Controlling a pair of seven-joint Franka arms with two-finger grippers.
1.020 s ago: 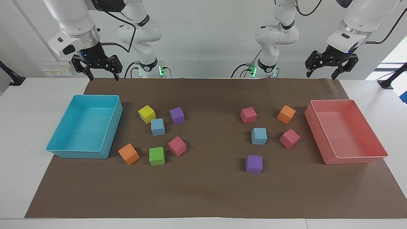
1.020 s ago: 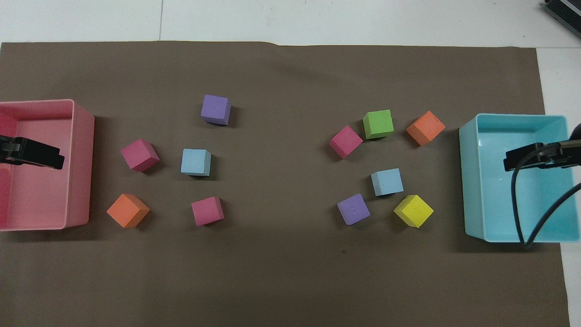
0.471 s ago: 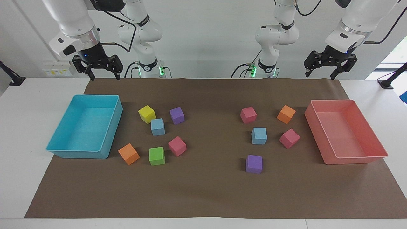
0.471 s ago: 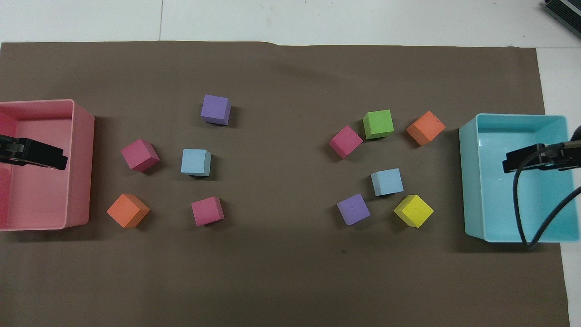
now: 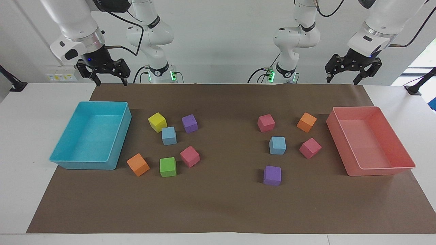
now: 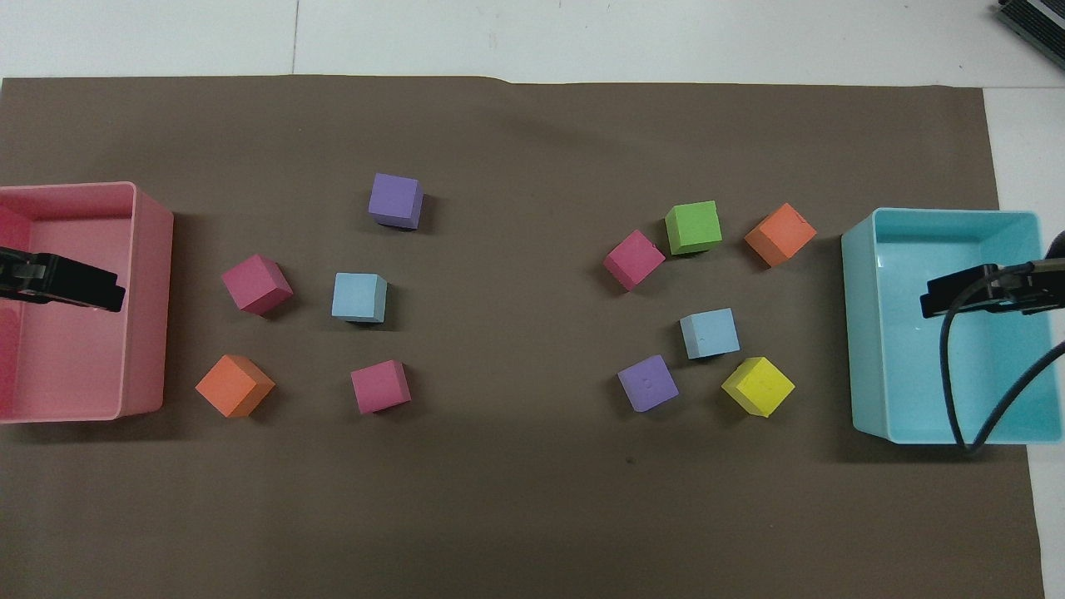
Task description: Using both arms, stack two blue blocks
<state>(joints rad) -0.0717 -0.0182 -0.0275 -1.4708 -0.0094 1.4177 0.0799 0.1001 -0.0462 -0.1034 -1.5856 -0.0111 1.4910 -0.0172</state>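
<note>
Two sky-blue blocks lie apart on the brown mat. One blue block (image 5: 169, 135) (image 6: 710, 333) sits among the cubes toward the right arm's end, touching none of them. The other blue block (image 5: 277, 145) (image 6: 359, 297) sits in the cluster toward the left arm's end. My right gripper (image 5: 110, 82) (image 6: 957, 298) hangs high and open over the turquoise tray, holding nothing. Over the pink tray my left gripper (image 5: 342, 81) (image 6: 83, 287) hangs just as high, open and empty.
The turquoise tray (image 5: 68, 160) (image 6: 861, 333) and the pink tray (image 5: 374, 172) (image 6: 150, 291) stand at the mat's two ends. Around the blue blocks lie a yellow cube (image 5: 157, 122), purple cubes (image 5: 189, 123) (image 5: 272, 175), a green cube (image 5: 168, 166), and orange and pink cubes.
Both grippers have stayed high above their trays and open. No block has moved.
</note>
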